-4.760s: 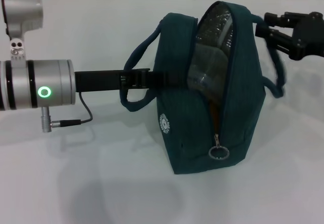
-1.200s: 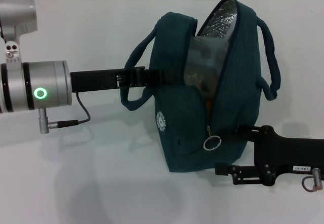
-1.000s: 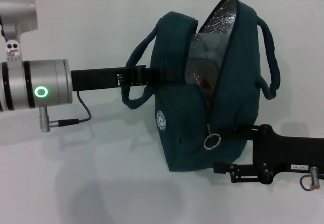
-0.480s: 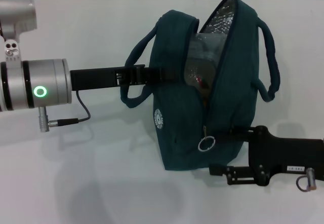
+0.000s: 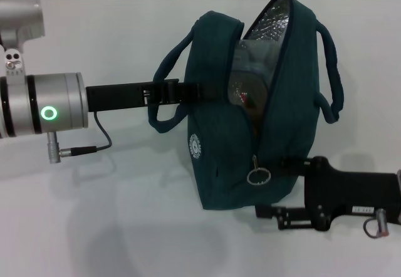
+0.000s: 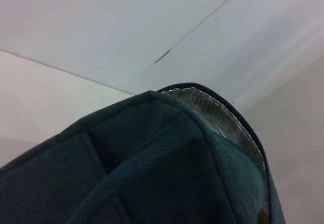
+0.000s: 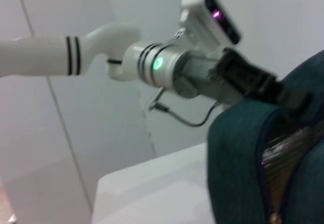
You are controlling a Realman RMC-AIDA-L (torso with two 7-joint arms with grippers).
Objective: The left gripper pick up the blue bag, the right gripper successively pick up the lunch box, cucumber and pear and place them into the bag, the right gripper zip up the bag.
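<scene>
Right gripper (image 5: 276,189) low at the near side of the bag (image 5: 219,158), fingers at the fabric next to the zipper ring (image 5: 257,175); they're spread wide. Bag stands upright on the white table (image 5: 125,227), zipper shut only at the bottom, mouth gaping above with foil lining (image 5: 269,23) showing. Lunch box (image 5: 241,79) sits inside, partly visible through the gap. Left gripper (image 5: 200,92) reaches in from the left at handle height, fingers over the bag's side; grip can't be made out.
</scene>
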